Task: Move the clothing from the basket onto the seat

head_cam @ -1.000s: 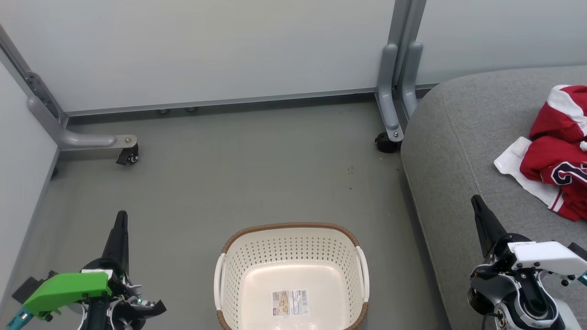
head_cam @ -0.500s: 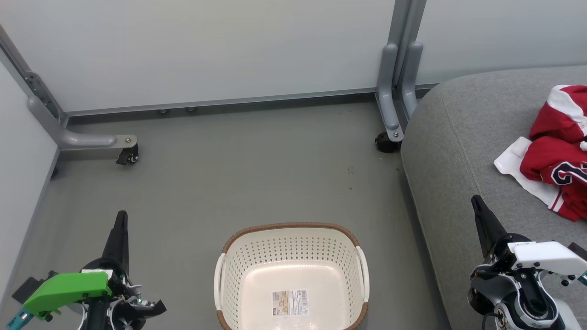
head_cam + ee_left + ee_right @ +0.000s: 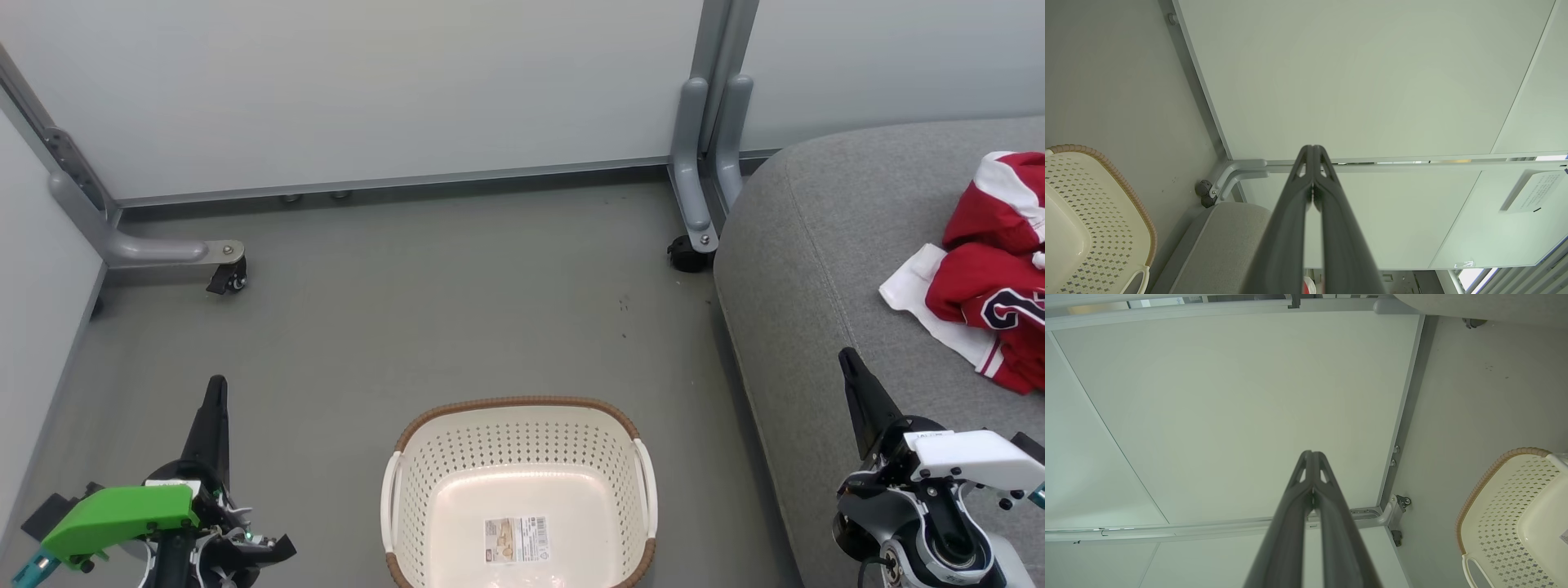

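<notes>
The red clothing (image 3: pixel 992 278) lies bunched on the grey seat (image 3: pixel 816 269), well apart from the cream basket (image 3: pixel 522 404) standing on the floor (image 3: pixel 408 310) between the left end effector (image 3: pixel 215 392) and the right end effector (image 3: pixel 851 363), each with its fingers pressed together.
</notes>
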Tool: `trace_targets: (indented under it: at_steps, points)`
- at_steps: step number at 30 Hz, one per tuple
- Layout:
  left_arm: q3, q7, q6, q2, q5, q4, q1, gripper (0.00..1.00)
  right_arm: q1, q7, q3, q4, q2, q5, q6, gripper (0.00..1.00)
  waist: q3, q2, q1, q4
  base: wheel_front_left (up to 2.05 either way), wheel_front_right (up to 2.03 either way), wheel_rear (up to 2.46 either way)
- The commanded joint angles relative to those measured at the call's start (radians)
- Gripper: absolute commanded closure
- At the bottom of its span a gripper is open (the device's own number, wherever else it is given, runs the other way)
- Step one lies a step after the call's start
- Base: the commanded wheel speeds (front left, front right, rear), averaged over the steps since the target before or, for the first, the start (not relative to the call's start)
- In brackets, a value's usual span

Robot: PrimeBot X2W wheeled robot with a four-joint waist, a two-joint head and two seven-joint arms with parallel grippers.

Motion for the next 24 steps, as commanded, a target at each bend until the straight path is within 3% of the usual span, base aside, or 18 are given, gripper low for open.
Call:
trace_targets:
  at_steps: [1,24]
  points:
    - [0.002,0.004,-0.006,0.001,-0.003,-0.002,-0.012,1.0,-0.007,0.004,-0.004,0.002,0.003,-0.006,0.0,1.0,0.0,0.0,0.0,0.0,0.0,0.0,0.0]
    - [0.002,0.004,-0.005,0.001,-0.003,-0.002,-0.012,1.0,-0.008,0.009,-0.01,0.002,0.006,-0.01,0.0,1.0,0.0,0.0,0.0,0.0,0.0,0.0,0.0]
